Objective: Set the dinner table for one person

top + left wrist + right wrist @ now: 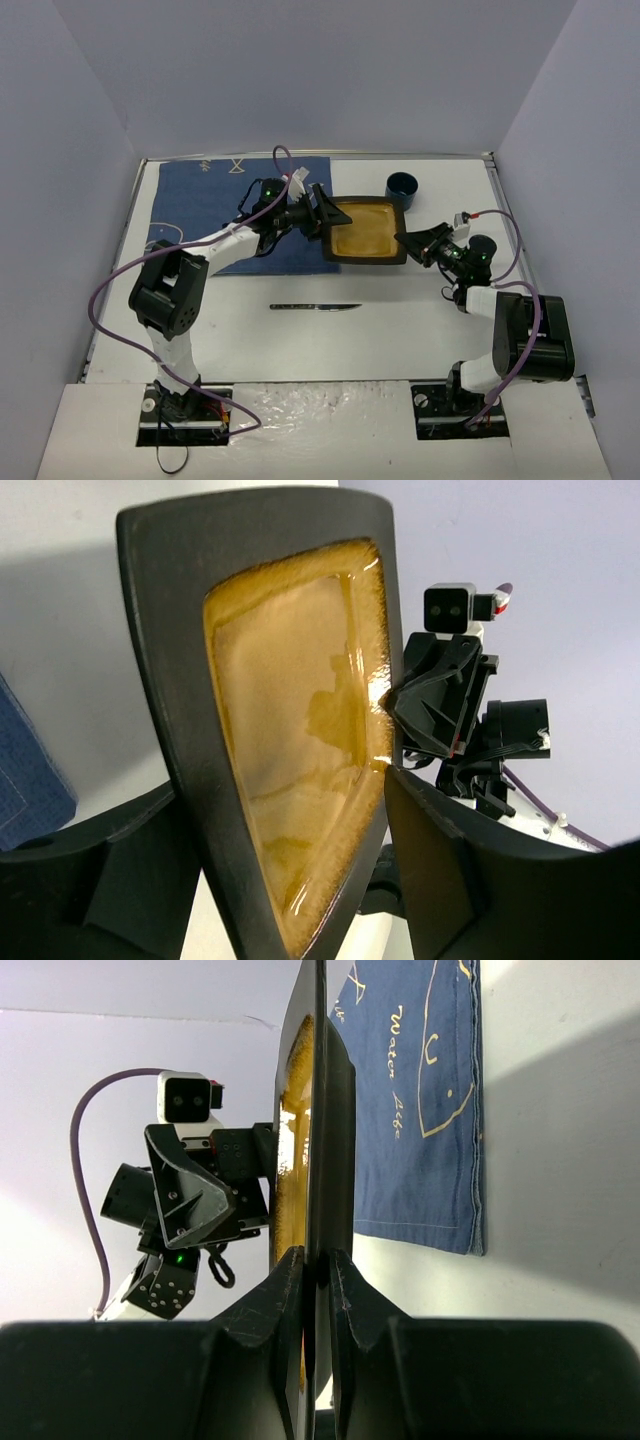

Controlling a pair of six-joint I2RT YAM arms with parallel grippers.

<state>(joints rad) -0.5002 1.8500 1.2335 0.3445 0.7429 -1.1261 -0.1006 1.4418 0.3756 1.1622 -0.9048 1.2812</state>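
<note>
A square plate [365, 232] with a dark rim and amber glazed middle is held up above the white dinner table [400, 330], its left edge over the blue cloth [230, 195]. My right gripper [408, 240] is shut on the plate's right rim; in the right wrist view its jaws [318, 1255] pinch the plate [318, 1110], seen edge-on. My left gripper [322, 212] is at the plate's left rim. In the left wrist view its jaws [282, 780] stand wide apart, with the plate [290, 730] slanting between them.
A knife [315, 307] lies on the table in front of the plate. A dark blue cup [403, 188] stands behind the plate's right corner. The blue cloth with yellow drawings [420, 1110] covers the back left. Grey walls enclose the table.
</note>
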